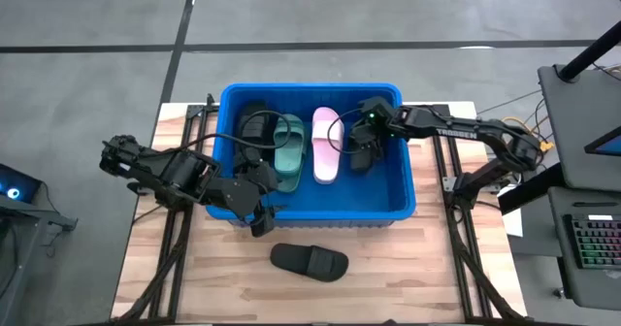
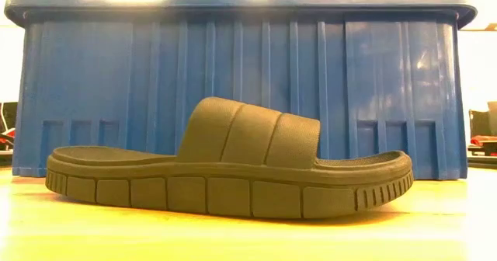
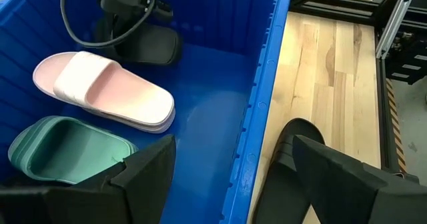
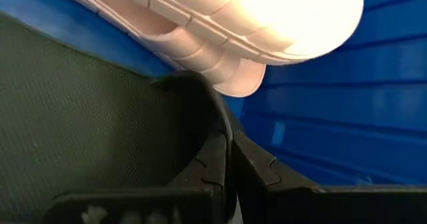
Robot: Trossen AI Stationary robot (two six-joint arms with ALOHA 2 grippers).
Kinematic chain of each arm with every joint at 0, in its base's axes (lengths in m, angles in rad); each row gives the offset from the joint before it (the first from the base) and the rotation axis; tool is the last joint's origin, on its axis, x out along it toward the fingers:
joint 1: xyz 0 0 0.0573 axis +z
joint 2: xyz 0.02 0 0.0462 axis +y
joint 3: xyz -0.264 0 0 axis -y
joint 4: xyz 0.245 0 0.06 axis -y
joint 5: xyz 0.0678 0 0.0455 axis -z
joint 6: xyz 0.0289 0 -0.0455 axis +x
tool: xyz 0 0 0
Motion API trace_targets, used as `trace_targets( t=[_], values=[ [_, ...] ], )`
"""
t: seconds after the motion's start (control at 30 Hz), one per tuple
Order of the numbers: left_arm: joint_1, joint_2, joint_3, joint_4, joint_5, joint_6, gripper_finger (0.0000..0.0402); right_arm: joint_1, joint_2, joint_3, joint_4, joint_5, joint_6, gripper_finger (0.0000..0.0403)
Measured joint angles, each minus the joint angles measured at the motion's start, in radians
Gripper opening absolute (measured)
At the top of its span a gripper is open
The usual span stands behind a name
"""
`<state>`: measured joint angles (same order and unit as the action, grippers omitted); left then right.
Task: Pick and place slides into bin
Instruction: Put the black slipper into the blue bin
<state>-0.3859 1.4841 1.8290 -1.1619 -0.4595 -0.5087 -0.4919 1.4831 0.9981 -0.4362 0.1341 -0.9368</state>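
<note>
Slides lie in the blue bin (image 1: 400, 195): a pink one (image 1: 325, 144), a green one (image 1: 288, 149). Right hand (image 1: 361, 149) reaches down inside, clenched on a black slide (image 3: 148, 44). Left hand (image 1: 260, 205) hangs spread over the bin's near rim. Another black slide (image 1: 309, 260) rests on the worktop (image 1: 408, 268); its toe is partly hidden in the left wrist view.

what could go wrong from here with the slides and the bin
1. The right gripper is low inside the bin, pinching a black slide right beside the pink slide; lifting or swinging may knock the pink one.
2. The left gripper hangs open over the bin's near wall; dropping straight down could hit the rim.
3. The last black slide on the table lies close to the bin, so a grasp there could bump the wall.
</note>
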Motion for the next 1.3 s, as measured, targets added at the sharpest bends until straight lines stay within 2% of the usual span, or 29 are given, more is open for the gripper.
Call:
trace_targets(
  t=[0.27,0.7,0.87,1.3],
  values=[
    [0.000,0.000,0.000,0.000,0.000,-0.001,0.0283,0.001,0.012,0.000,0.067,-0.001,-0.044,0.0009],
    [0.000,0.000,0.000,0.001,-0.002,-0.004,0.0283,0.000,0.054,0.000,0.062,0.000,-0.059,0.0009],
    [0.000,0.000,0.000,0.001,-0.002,-0.004,0.0283,0.001,0.087,0.000,0.064,0.042,-0.092,0.0009],
    [0.000,0.000,0.000,0.001,-0.002,-0.006,0.0283,0.000,0.090,0.000,0.053,0.053,-0.070,0.0009]
  ],
)
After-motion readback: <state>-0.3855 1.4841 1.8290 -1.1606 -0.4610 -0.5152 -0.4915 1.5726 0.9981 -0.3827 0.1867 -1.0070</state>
